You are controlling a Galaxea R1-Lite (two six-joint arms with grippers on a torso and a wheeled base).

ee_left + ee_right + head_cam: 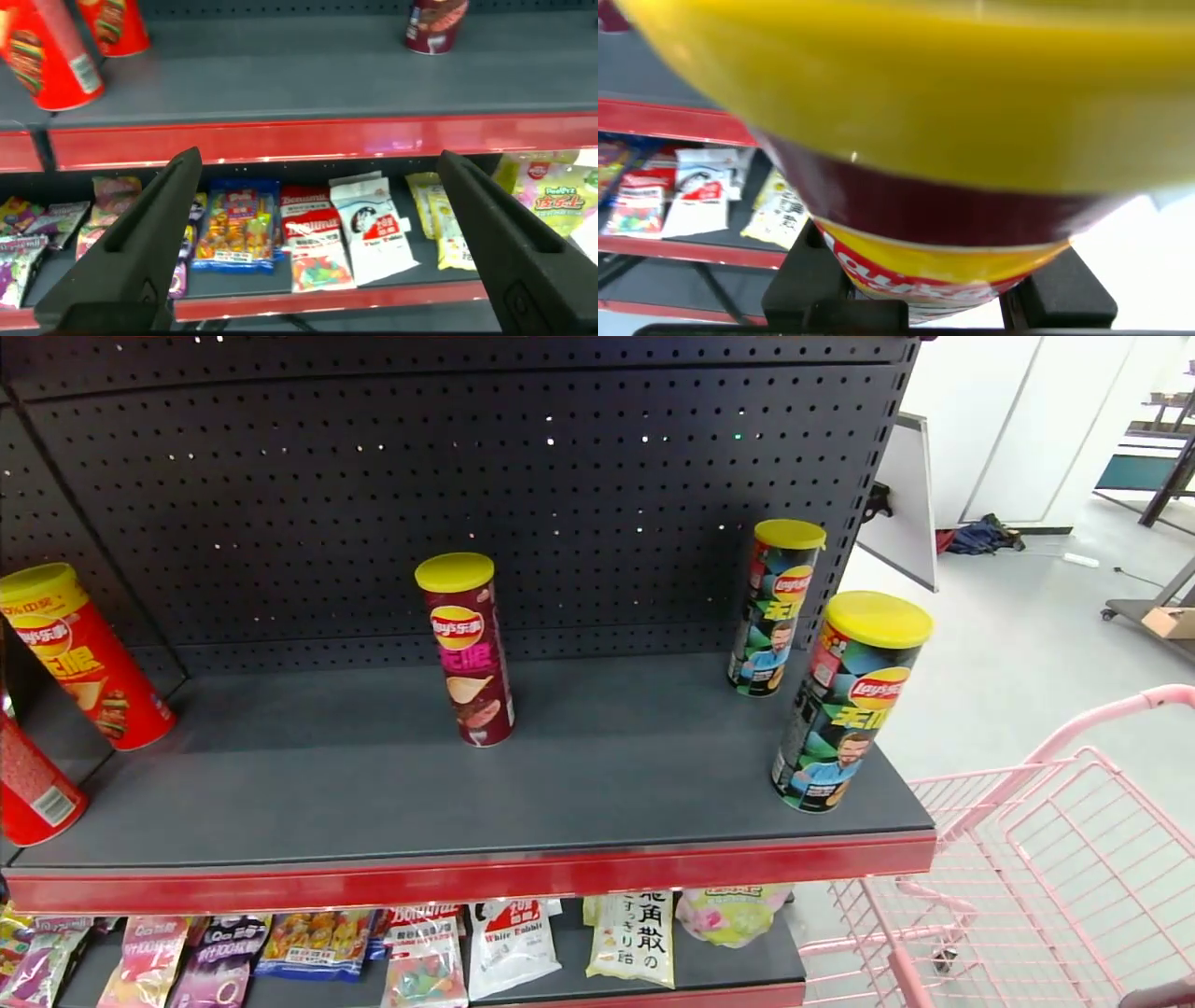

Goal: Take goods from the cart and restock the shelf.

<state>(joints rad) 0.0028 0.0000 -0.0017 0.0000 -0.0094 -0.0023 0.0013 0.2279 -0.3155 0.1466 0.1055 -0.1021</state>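
Observation:
My right gripper (924, 303) is shut on a chip can (915, 140) with a yellow lid and a maroon body, which looms close to the camera. My left gripper (318, 252) is open with nothing between its fingers, in front of the lower shelf of snack bags (322, 233). On the dark shelf board (373, 784) a maroon can (471, 653) stands at the middle. Two green-and-black cans (850, 705) stand at the right end and two red cans (79, 658) at the left. The pink cart (1055, 859) is at the lower right.
The shelf has a red front edge (467, 873) and a perforated back wall (467, 495). Open board lies between the maroon can and the cans on either side. Below, several snack bags (513, 943) fill the lower shelf. Grey floor (1008, 644) lies to the right.

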